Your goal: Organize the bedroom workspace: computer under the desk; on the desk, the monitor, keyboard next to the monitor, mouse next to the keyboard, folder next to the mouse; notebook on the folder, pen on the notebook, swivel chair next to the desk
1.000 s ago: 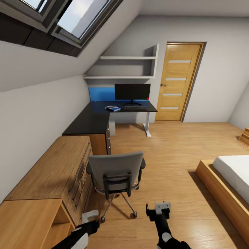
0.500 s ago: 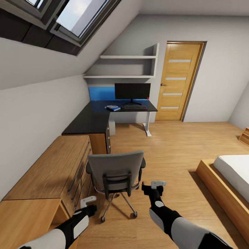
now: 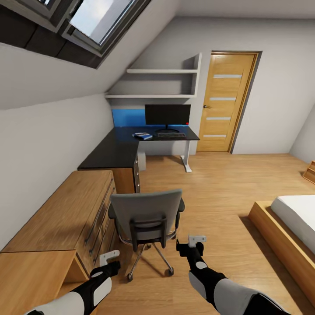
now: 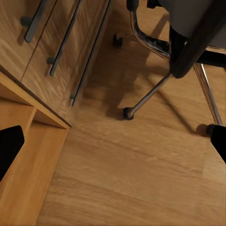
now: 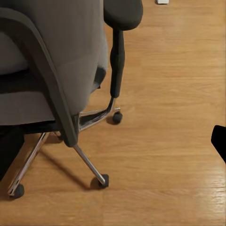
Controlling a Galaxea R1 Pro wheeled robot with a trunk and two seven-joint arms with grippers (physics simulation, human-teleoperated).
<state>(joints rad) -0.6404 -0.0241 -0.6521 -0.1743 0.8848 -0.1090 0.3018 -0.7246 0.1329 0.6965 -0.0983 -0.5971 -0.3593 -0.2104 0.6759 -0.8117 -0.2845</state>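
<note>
Arms had moved up toward the swivel chair [image 3: 146, 216] in the last second. A second before, the grippers and part of the forearms showed lower in the head view. Now the left gripper [image 3: 109, 257] sat near the chair's wheels on the side of the wooden chest [image 3: 65, 214]. The right gripper [image 3: 194, 242] had come up close beside the chair's right armrest [image 3: 180, 205], but it was not touching it. The chair itself had not moved.

Both grippers looked spread open and held nothing. In the left wrist view, the two dark finger tips [image 4: 10, 146] stood far apart with bare wood floor [image 4: 136, 169] between them. In the right wrist view, the chair's grey back [image 5: 66, 47] and its chrome legs [image 5: 87, 162] were very near.

Far off, the black desk [image 3: 113, 151] held the monitor [image 3: 167, 115], with the keyboard [image 3: 171, 135] just in front of it. The blue folder [image 3: 143, 136] lay on the desk beside the keyboard, with something small and pale on top. It was too small to tell if that was the notebook or the pen. The mouse and the computer were too small or hidden to make out.

The chair stood well apart from the desk, next to the chest. So the desk part seemed mostly done, and the chair looked like the last job. The robot was likely getting ready to take hold of the chair and push it over to the desk.
</note>
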